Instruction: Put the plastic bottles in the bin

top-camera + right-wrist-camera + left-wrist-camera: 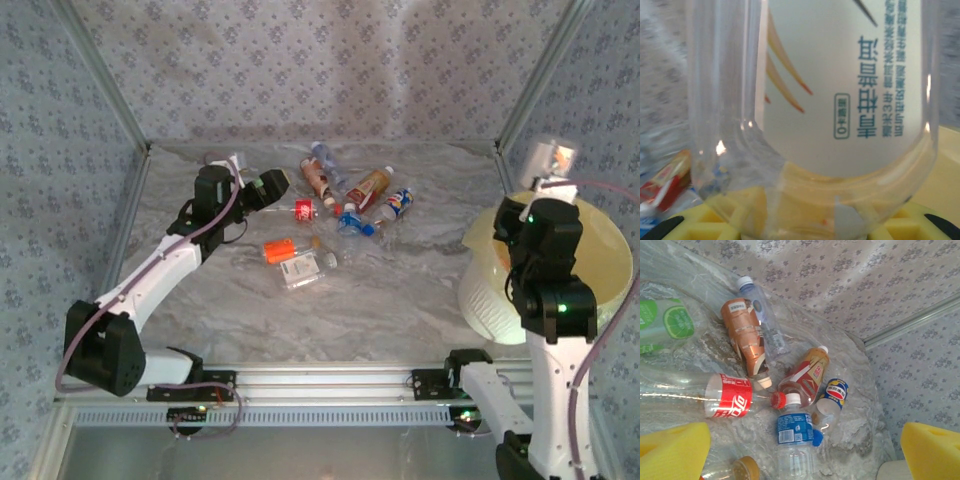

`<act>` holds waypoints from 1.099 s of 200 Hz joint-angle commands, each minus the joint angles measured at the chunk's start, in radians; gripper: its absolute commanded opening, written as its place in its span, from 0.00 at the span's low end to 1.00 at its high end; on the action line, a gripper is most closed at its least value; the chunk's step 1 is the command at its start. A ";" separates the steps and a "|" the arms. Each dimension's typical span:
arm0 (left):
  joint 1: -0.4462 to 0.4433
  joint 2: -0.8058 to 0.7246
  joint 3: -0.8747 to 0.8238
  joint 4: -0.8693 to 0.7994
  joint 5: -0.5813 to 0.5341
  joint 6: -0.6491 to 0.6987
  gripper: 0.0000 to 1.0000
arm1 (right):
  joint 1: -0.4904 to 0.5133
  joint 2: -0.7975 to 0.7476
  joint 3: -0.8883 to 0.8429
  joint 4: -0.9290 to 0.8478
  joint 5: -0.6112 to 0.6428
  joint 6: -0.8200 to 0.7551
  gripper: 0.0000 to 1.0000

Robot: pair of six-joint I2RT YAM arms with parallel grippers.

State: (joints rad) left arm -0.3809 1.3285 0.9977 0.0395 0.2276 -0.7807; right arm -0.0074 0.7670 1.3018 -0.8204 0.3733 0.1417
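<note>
The right gripper (550, 180) is clamped on a white-labelled bottle (840, 85), raised by the far rim of the bin (600, 250). The left gripper (285, 193) gapes wide and empty, well left of the bin, with the pile of bottles (350, 205) just beyond its fingertips on the worktop (400, 290).

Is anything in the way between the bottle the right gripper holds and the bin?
Nothing visible. The right gripper holds the white-label bottle up above the bin, whose mouth is open and uncovered.
</note>
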 commanded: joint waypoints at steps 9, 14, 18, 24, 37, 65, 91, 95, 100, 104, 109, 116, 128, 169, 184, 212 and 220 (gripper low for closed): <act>0.012 0.017 0.012 -0.049 0.022 0.035 0.98 | -0.129 -0.016 -0.068 -0.078 0.054 0.033 0.37; 0.014 0.020 0.012 -0.053 0.022 0.036 0.98 | -0.154 -0.021 -0.084 -0.081 0.053 0.036 0.37; 0.017 0.021 0.009 -0.056 0.022 0.037 0.98 | -0.170 -0.023 -0.095 -0.082 0.052 0.038 0.38; 0.020 0.021 0.008 -0.059 0.024 0.036 0.98 | -0.203 -0.028 -0.101 -0.082 0.052 0.045 0.39; 0.026 0.026 0.005 -0.061 0.038 0.037 0.98 | -0.256 -0.039 -0.158 -0.080 0.058 0.080 0.40; 0.031 0.039 0.001 -0.045 0.079 0.039 0.98 | -0.336 -0.036 -0.230 -0.066 0.019 0.160 0.44; 0.033 0.050 0.005 -0.045 0.100 0.044 0.98 | -0.379 -0.006 -0.298 -0.039 0.027 0.189 0.50; 0.033 0.051 0.007 -0.050 0.103 0.046 0.98 | -0.384 -0.002 -0.304 -0.033 0.023 0.190 0.52; 0.033 0.052 0.010 -0.058 0.106 0.050 0.98 | -0.390 -0.001 -0.310 -0.027 0.019 0.192 0.54; 0.033 0.054 0.013 -0.067 0.109 0.055 0.98 | -0.393 0.001 -0.312 -0.023 0.015 0.194 0.56; 0.033 0.056 0.018 -0.080 0.110 0.061 0.98 | -0.397 0.001 -0.315 -0.018 0.008 0.194 0.57; 0.033 0.057 0.026 -0.103 0.106 0.068 0.98 | -0.397 0.001 -0.318 -0.012 0.005 0.193 0.58; 0.033 0.056 0.028 -0.128 0.092 0.076 0.98 | -0.399 0.003 -0.322 -0.004 0.001 0.190 0.61; 0.033 0.054 0.044 -0.247 0.065 0.152 0.98 | -0.399 0.000 -0.317 -0.002 -0.014 0.181 0.68; 0.031 0.052 0.053 -0.296 0.056 0.197 0.98 | -0.400 -0.009 -0.302 0.001 -0.013 0.180 0.70; -0.004 0.050 0.067 -0.370 0.000 0.299 0.98 | -0.386 -0.023 -0.251 -0.013 -0.047 0.165 0.76; -0.025 0.050 0.072 -0.386 -0.030 0.332 0.98 | -0.378 -0.027 -0.234 -0.021 -0.057 0.165 0.78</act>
State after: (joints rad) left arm -0.3630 1.3823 1.0294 -0.2516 0.2680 -0.5808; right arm -0.3988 0.7609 1.0035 -0.8219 0.3538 0.3077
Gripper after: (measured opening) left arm 0.976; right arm 0.759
